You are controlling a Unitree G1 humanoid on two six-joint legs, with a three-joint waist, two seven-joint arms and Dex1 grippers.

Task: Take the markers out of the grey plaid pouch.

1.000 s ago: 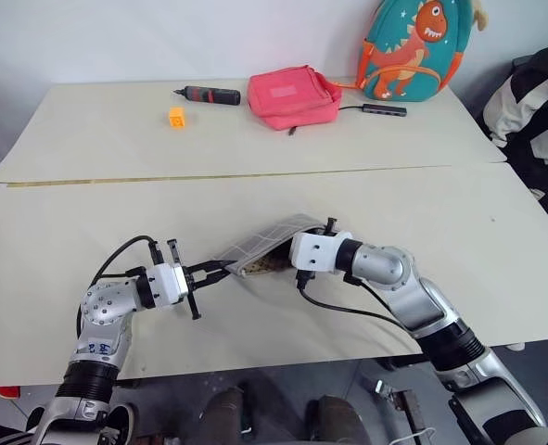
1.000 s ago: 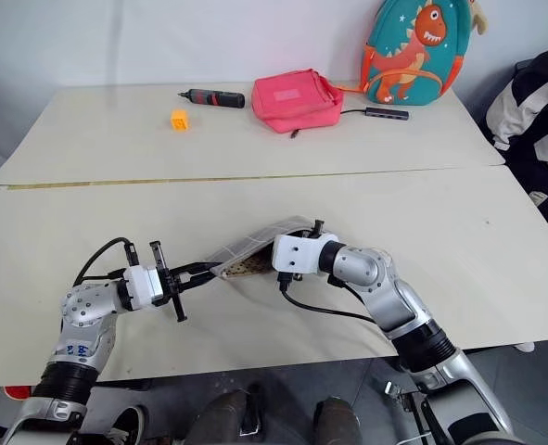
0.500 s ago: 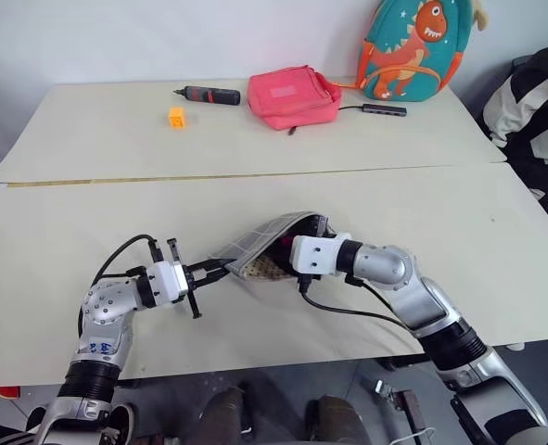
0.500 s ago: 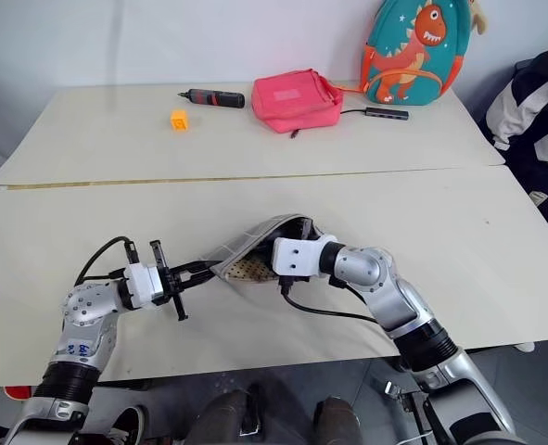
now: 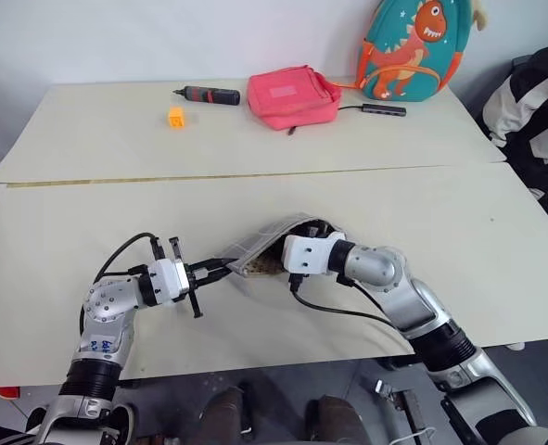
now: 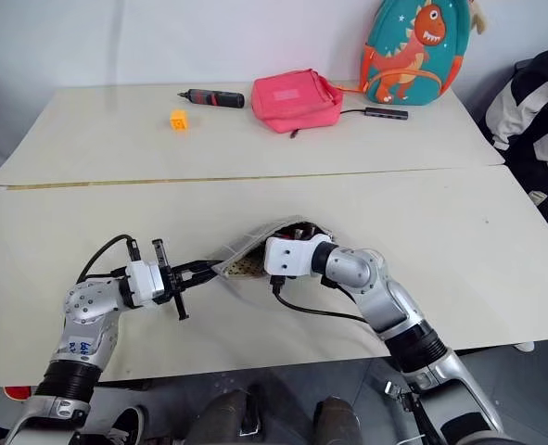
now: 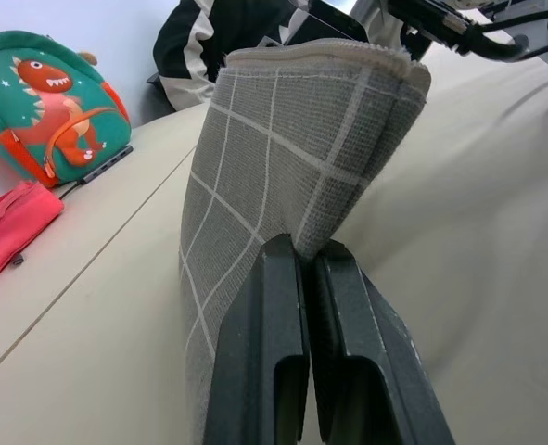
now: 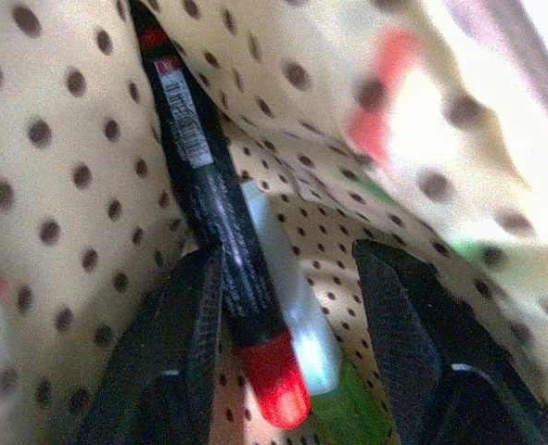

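Pouch [image 5: 260, 247], grey plaid, near table [image 5: 88, 213], centre. Lifted at its left corner, mouth turned right; dotted cream lining shows at the opening.

Left gripper [image 5: 214, 270]: jaws fully closed, pinching the pouch's left corner, as the left wrist view shows, with the fabric [image 7: 292, 148] standing up from the fingers [image 7: 283, 352]. It serves as the anchor.

Right gripper [image 8: 292, 315]: pushed into the pouch mouth from the right, jaws about half open, holding nothing that can be seen.

Markers, inside the pouch: a black marker [image 8: 209, 213] with a red end lies along the inner face of one finger [image 8: 185, 334], apparently touching it. A pale highlighter [image 8: 287, 278] sits just beside it in the gap between the fingers, clear of the other finger [image 8: 413, 324]. A third marker cannot be made out; a red blur deeper in cannot be identified.

Step in hand, by judgement: closing on a marker. To do it well, keep the left pinch firm so the mouth stays taut, centre the black marker between both fingers before closing, and keep the lining out of the bite. Taking one stick at a time is safer, since two round barrels may roll apart.

Far table, left to right: orange block [image 5: 176, 116], screwdriver [image 5: 209, 94], pink bag [image 5: 292, 95], dinosaur backpack [image 5: 413, 51].
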